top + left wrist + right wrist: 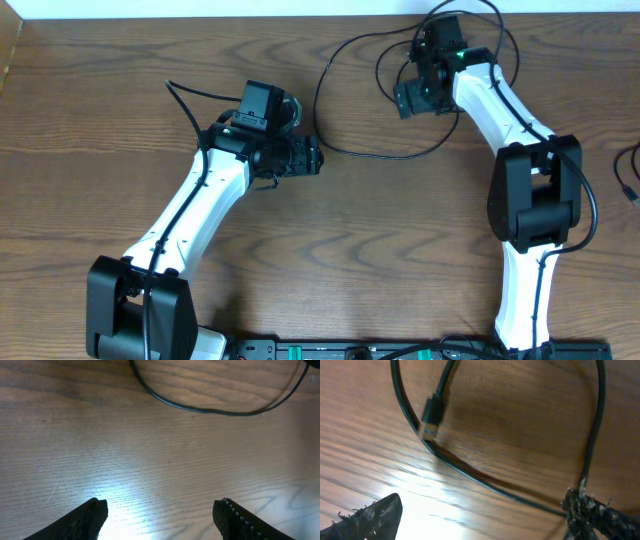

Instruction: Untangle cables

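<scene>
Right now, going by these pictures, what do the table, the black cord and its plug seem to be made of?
The table looks like wood or a wood-look laminate: brown grain, semi-gloss, with light glaring off it. The black cable is probably sheathed in rubber or plastic: smooth, lying in loose loops. The plug has a black plastic-looking body and a pale, metal-looking tip.

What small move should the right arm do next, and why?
Probably move the open, empty right gripper onto the plug and close: it lies against a strand of the black cable, so lifting that end would likely free the loop.
</scene>
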